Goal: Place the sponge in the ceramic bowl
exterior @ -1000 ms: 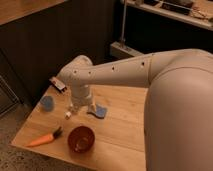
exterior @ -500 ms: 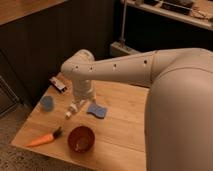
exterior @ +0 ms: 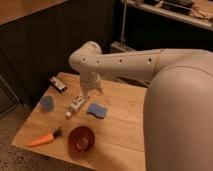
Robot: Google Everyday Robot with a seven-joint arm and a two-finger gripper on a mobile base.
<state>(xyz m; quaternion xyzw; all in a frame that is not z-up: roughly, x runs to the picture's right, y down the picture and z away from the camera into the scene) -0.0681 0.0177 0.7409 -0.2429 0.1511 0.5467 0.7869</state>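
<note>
The pincer hangs well above the left half of the wooden table. It points down and to the left, with its tip well clear of the table top. Its jaws stand rather wide, and nothing is held between them. The sponge lies flat on the table just to the right of the pincer, and it is apart from it. The ceramic bowl stands nearer the front edge, below the sponge and a little to the left; the sponge is not in it. Compared with one second ago, the pincer has moved back and to the right. Then it was right beside the sponge and covered part of it, and now the whole blue pad is free to see. The white arm has also changed: its round joint is now higher and more to the right than before. The sponge itself has not moved, and the bowl stays at the same place too. The carrot lies left of the bowl, the light-blue cup stands near the left edge, and a small dark packet lies behind the cup; all three are where they were.
</note>
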